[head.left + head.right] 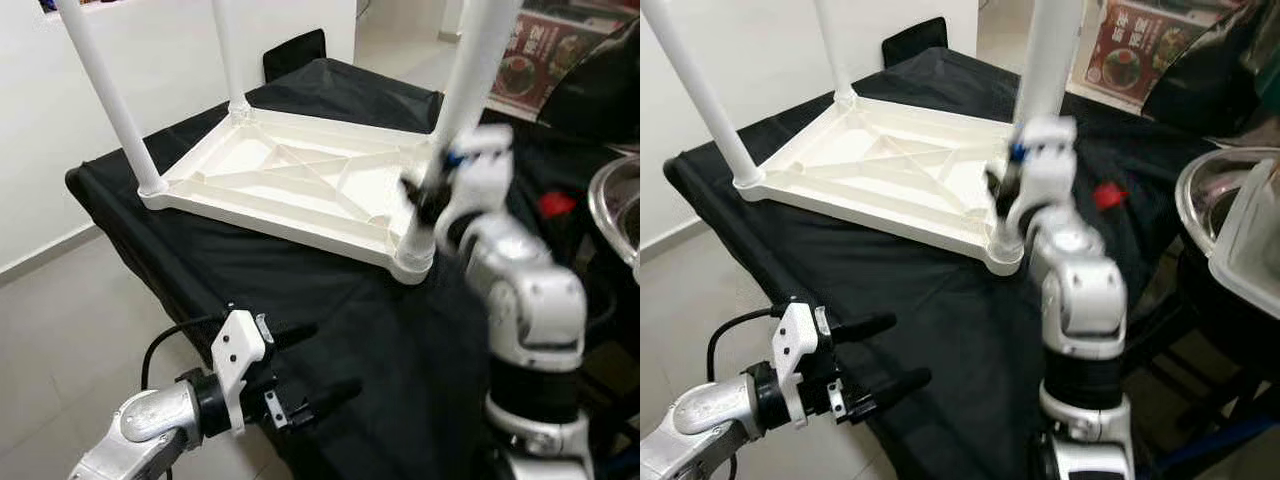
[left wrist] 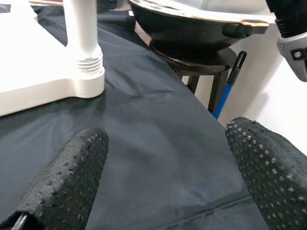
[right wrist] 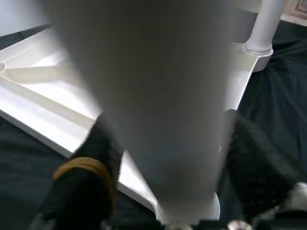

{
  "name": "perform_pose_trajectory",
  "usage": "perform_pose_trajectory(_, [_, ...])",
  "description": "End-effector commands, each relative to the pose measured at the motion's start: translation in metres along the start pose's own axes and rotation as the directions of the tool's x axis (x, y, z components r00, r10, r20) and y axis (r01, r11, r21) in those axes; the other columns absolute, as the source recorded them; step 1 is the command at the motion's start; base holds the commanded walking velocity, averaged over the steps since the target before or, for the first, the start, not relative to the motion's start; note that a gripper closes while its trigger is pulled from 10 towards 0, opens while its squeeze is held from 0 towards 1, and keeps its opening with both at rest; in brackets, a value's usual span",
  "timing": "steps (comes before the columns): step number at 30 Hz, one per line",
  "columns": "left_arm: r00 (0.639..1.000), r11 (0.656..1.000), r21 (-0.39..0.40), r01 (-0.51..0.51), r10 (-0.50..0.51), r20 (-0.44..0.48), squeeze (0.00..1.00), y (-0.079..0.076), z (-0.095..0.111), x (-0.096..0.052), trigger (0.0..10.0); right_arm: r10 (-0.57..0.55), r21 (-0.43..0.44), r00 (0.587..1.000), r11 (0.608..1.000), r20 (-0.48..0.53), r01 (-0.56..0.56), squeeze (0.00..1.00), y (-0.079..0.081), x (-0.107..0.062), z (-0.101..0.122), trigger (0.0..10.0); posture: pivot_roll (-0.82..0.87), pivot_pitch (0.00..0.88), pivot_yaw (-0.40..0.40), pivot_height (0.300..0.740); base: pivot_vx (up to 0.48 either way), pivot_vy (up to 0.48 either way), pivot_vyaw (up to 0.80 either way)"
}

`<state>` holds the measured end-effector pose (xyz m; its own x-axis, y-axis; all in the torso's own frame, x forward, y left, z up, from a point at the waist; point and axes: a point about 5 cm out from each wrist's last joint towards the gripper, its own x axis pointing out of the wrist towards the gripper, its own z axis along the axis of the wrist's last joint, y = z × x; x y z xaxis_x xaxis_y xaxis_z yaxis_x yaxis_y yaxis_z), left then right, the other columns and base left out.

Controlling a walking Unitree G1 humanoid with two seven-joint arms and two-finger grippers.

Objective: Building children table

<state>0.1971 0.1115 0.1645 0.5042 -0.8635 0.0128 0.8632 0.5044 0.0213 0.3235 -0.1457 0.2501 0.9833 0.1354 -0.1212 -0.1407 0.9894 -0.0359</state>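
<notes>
A white plastic children's table (image 1: pixel 300 175) lies upside down on a black cloth (image 1: pixel 330 290), its legs pointing up. My right gripper (image 1: pixel 425 195) is open around the near right leg (image 1: pixel 470 70), just above its socket at the table's corner. In the right wrist view the leg (image 3: pixel 153 96) stands between the two black fingers (image 3: pixel 91 163). My left gripper (image 1: pixel 330 358) hangs open and empty by the cloth's front edge, below the table. In the left wrist view its pads (image 2: pixel 72 177) point across the cloth.
A metal bowl (image 1: pixel 615 205) and a red object (image 1: pixel 556 204) sit at the right. A dark pan on a stand (image 2: pixel 192 28) and a blue stick (image 2: pixel 223 100) are beyond the cloth. A black chair back (image 1: pixel 295 52) stands behind, a white wall on the left.
</notes>
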Motion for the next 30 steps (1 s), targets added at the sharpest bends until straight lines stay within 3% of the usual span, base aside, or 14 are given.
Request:
perform_pose_trajectory(1, [1.000,1.000,-0.002,0.004,-0.004,-0.014,0.00,-0.001,-0.002,-0.001,10.0,0.022,-0.006,0.999,1.000,0.025,-0.022,1.00,0.003,-0.001,0.007,10.0,-0.03,0.124,-0.002,0.740,0.000,0.000,0.00])
perform_pose_trajectory(18, [1.000,1.000,-0.003,0.006,-0.006,-0.012,0.00,-0.002,-0.002,0.000,10.0,0.057,-0.012,0.994,0.998,0.088,-0.056,1.00,-0.010,0.002,0.024,10.0,-0.03,0.122,-0.005,0.740,0.000,0.000,0.00])
perform_pose_trajectory(19, [1.000,1.000,-0.002,0.006,-0.006,-0.012,0.00,-0.002,-0.002,0.000,10.0,0.060,-0.011,0.993,0.998,0.097,-0.059,0.76,-0.011,0.002,0.026,10.0,-0.03,0.122,-0.004,0.740,0.000,0.000,0.00])
perform_pose_trajectory(20, [1.000,1.000,-0.002,0.006,-0.006,-0.012,0.00,-0.002,-0.002,0.000,10.0,0.060,-0.011,0.993,0.998,0.097,-0.059,0.76,-0.011,0.002,0.026,10.0,-0.03,0.122,-0.004,0.740,0.000,0.000,0.00])
perform_pose_trajectory(21, [1.000,1.000,-0.001,0.005,-0.005,-0.012,0.00,-0.002,-0.002,0.000,10.0,0.064,-0.013,0.992,0.998,0.110,-0.063,0.00,-0.014,0.002,0.030,10.0,-0.03,0.122,-0.003,0.740,0.000,0.000,0.00])
perform_pose_trajectory(30, [1.000,1.000,-0.002,0.007,-0.007,-0.014,0.00,-0.002,-0.002,0.000,10.0,0.083,-0.016,0.987,0.996,0.140,-0.082,0.00,-0.019,0.000,0.037,10.0,-0.03,0.122,-0.002,0.740,0.000,0.000,0.00])
